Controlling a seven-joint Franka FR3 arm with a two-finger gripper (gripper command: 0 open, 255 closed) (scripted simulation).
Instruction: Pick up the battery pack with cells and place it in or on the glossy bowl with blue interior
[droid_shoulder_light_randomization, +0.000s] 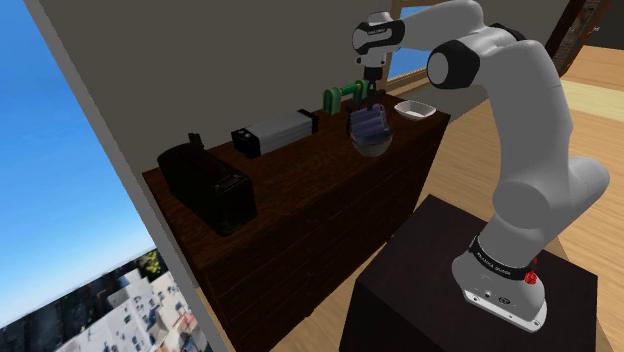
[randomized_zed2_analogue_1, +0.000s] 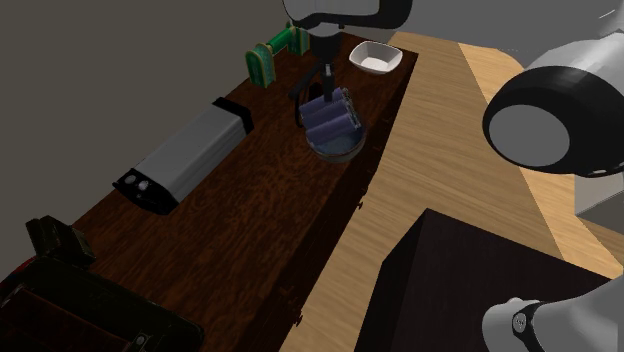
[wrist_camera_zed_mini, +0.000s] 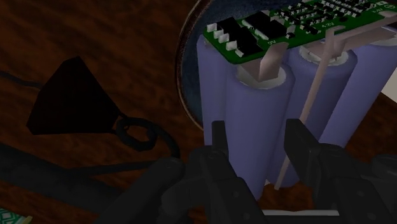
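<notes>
The battery pack (droid_shoulder_light_randomization: 370, 124) is a bundle of purple cells with a green circuit board (wrist_camera_zed_mini: 286, 22) at one end. My black gripper (droid_shoulder_light_randomization: 371, 104) is shut on the battery pack, coming down from above. In the wrist view the fingers (wrist_camera_zed_mini: 220, 147) clasp one cell (wrist_camera_zed_mini: 267, 121) between them. The pack (randomized_zed2_analogue_1: 335, 113) hangs right over the glossy bowl (randomized_zed2_analogue_1: 338, 152), its lower end inside the rim. The bowl (droid_shoulder_light_randomization: 373, 146) stands on the dark wooden cabinet (droid_shoulder_light_randomization: 300, 190). Its bluish inside (wrist_camera_zed_mini: 189, 76) shows behind the cells. I cannot tell whether the pack touches the bowl.
A white dish (randomized_zed2_analogue_1: 375, 58) stands at the cabinet's far end, with a green clamp-like object (randomized_zed2_analogue_1: 273, 52) beside it. A long grey box (randomized_zed2_analogue_1: 185, 155) and a black case (droid_shoulder_light_randomization: 208, 185) lie further along. A black wedge with a cable (wrist_camera_zed_mini: 73, 95) lies near the bowl.
</notes>
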